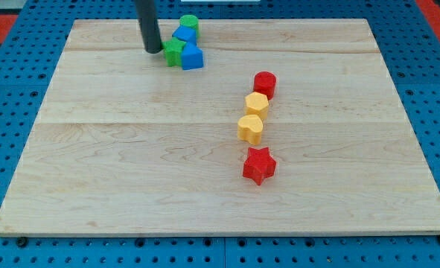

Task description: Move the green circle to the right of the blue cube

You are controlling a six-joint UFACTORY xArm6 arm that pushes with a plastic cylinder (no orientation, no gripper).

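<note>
Rod's bare tip [154, 50] empty, down on the board [130, 149], just left of the green block [174, 53], seemingly touching.

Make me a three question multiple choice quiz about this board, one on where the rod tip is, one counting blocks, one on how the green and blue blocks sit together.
1. Where is my tip?
A. just to the view's left of the green and blue cluster
B. beside the red star
C. at the board's bottom edge

2. How many red blocks lie on the wooden board?
A. one
B. two
C. three

3. How do the four green and blue blocks sit?
A. spread to the four corners
B. bunched together near the view's top
C. stacked in a tower

Answers:
1. A, the tip stands next to the green star, left of the blue cube.
2. B, a red cylinder and a red star.
3. B, the green circle and another blue block crowd against the other two.
</note>
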